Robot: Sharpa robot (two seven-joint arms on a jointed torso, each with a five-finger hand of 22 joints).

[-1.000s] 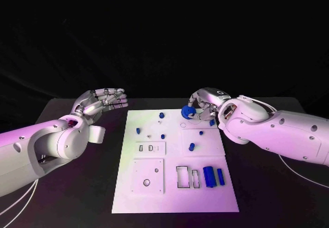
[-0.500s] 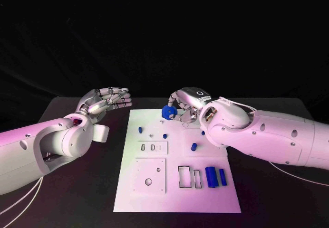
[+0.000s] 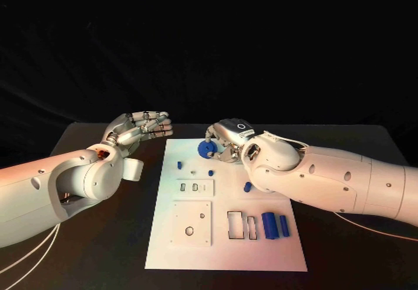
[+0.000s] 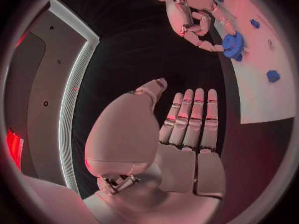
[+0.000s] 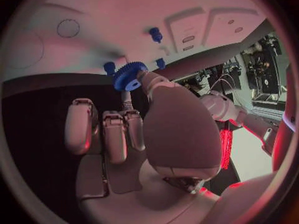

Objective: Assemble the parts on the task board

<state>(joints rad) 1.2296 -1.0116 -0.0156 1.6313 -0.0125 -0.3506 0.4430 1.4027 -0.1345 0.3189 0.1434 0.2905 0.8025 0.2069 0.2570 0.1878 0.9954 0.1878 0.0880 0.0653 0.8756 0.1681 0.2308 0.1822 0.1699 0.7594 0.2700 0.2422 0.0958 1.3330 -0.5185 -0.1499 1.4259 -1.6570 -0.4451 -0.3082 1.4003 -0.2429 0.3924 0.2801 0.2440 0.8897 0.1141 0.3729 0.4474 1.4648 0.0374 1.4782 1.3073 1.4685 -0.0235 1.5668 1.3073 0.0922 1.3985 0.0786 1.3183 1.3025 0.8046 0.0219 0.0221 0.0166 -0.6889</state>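
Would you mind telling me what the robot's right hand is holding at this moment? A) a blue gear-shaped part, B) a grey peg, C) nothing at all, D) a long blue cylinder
A: the right hand pinches a blue toothed gear over the far end of the task board; the right wrist view shows its teeth at the fingertips.

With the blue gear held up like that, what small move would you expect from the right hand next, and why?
Probably a short descent to seat the blue gear on the blue peg nearby. The right hand pinches the gear above the far end of the task board, apparently clear of its surface, while the left hand waits open beside the board.
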